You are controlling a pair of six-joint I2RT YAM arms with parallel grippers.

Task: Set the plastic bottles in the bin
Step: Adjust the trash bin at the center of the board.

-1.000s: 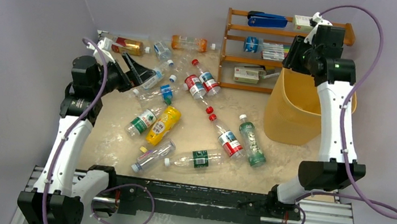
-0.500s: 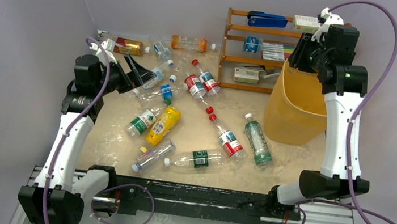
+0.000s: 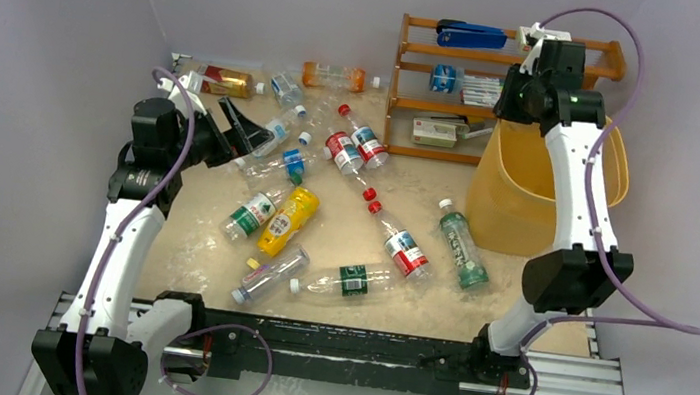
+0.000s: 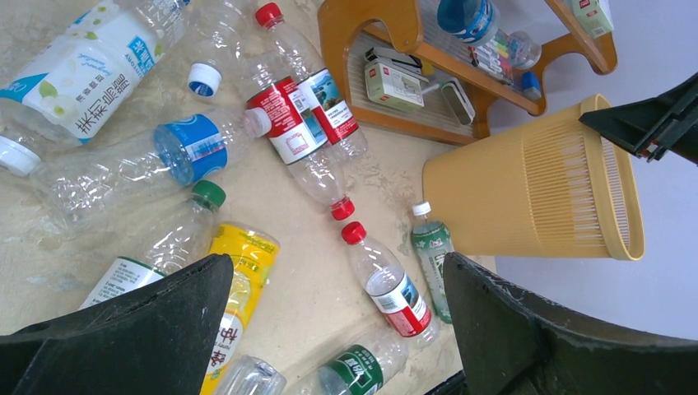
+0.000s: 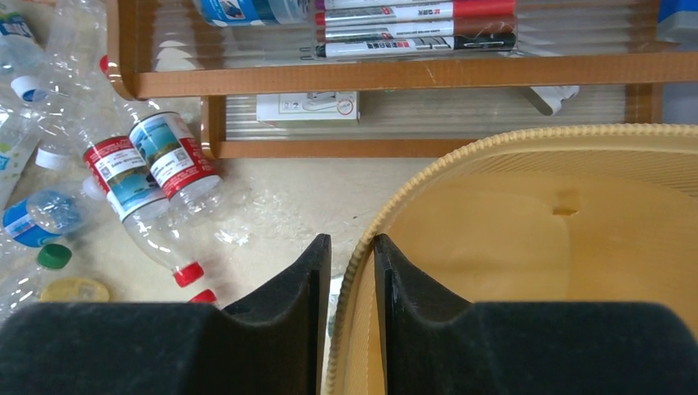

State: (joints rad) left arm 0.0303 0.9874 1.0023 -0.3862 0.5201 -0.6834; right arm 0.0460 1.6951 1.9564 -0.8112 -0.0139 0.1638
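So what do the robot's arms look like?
The left arm and right arm are white tubes with chunky black joints. A purple cable loops along each. Their fingers are black, foamy-looking wedges.

Bin [image 3: 518,193]: yellow-orange plastic, latticed wall, wide rounded rim, mouth upward on the table. Its rim is pinched between the right fingers [image 5: 280,329], one inside the wall and one outside. Plastic bottles [image 3: 351,278]: all those observed lie on their sides, most on the table and one on the wooden rack, outside the bin. Ahead of the spread left fingers [image 4: 123,337] are a yellow bottle [image 4: 234,288], a clear blue-labelled bottle [image 4: 165,160] and two red-labelled bottles [image 4: 288,127] side by side, caps opposed. Further off, below the right fingers, a red-capped bottle [image 4: 387,284] lies near a green-tinted, white-capped bottle [image 4: 432,255] just beside the bin's base. An orange bottle [image 3: 334,77] and an amber bottle [image 3: 224,79] lie beyond the left fingers.
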